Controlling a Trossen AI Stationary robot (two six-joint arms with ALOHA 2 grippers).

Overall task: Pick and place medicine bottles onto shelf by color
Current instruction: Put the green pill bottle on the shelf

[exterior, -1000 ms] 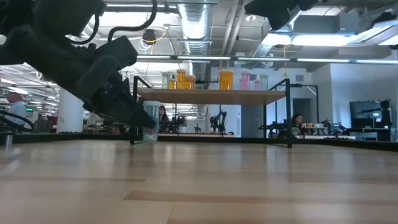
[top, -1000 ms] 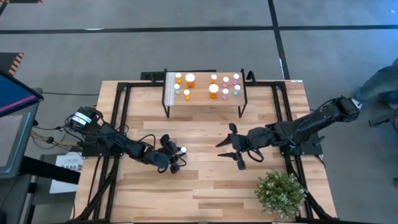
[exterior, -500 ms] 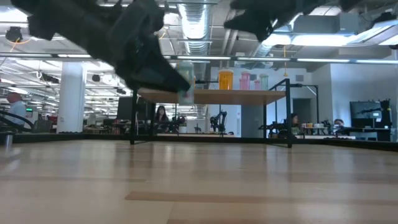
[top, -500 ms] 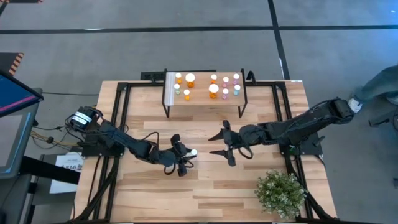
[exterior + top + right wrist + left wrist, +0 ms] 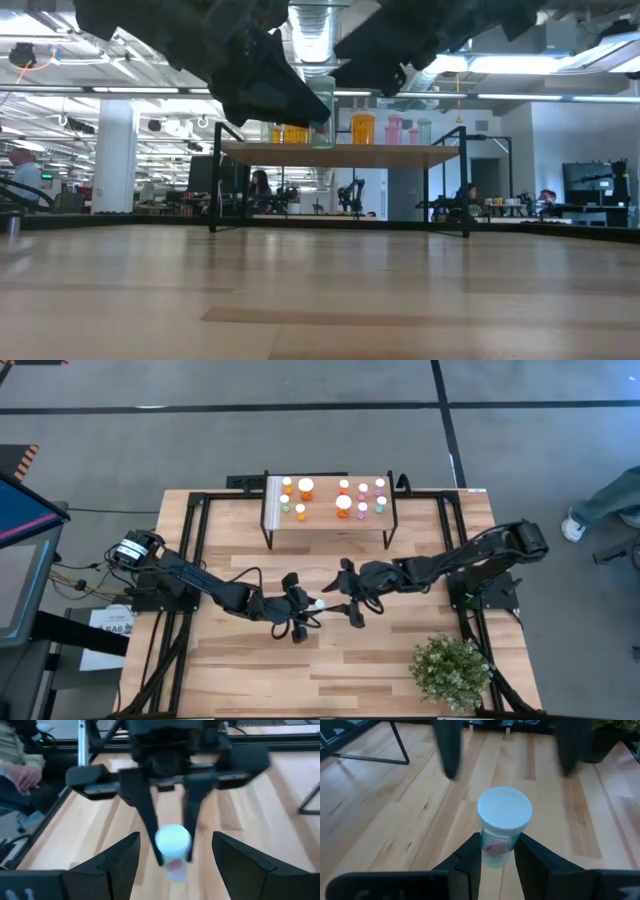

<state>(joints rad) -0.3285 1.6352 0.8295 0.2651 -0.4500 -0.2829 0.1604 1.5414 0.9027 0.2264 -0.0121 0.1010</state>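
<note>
My left gripper (image 5: 306, 610) is over the middle of the table, shut on a small bottle (image 5: 316, 603) with a white cap and a teal body; the bottle also shows in the low view (image 5: 321, 103), high above the tabletop. My right gripper (image 5: 340, 598) is open and faces the bottle from the table's right, a short way off; its fingers (image 5: 120, 860) touch nothing. The shelf (image 5: 330, 520) stands at the far middle on thin black legs. On its plank stand orange bottles (image 5: 306, 488) at the left and pink and teal bottles (image 5: 379, 487) at the right. My left gripper pinches the bottle's teal body (image 5: 496, 851) just below the white cap (image 5: 504, 810) between its two fingers. The fingers come from the table's left, slanting a little down. The bottle stands upright in the hold, lifted clear of the table.
A bushy green plant (image 5: 452, 670) stands at the near right corner. Black frame rails (image 5: 200, 560) run along the table's sides. A person's leg (image 5: 605, 505) shows beyond the right edge, and a seated person's hand (image 5: 22, 775) shows beyond the table in the right wrist view.
My left gripper has gone toward the table's right edge and up with the bottle, which has risen from near table height to shelf-top height in the low view. My right gripper has gone toward the table's left, closing in on the bottle, still open.
</note>
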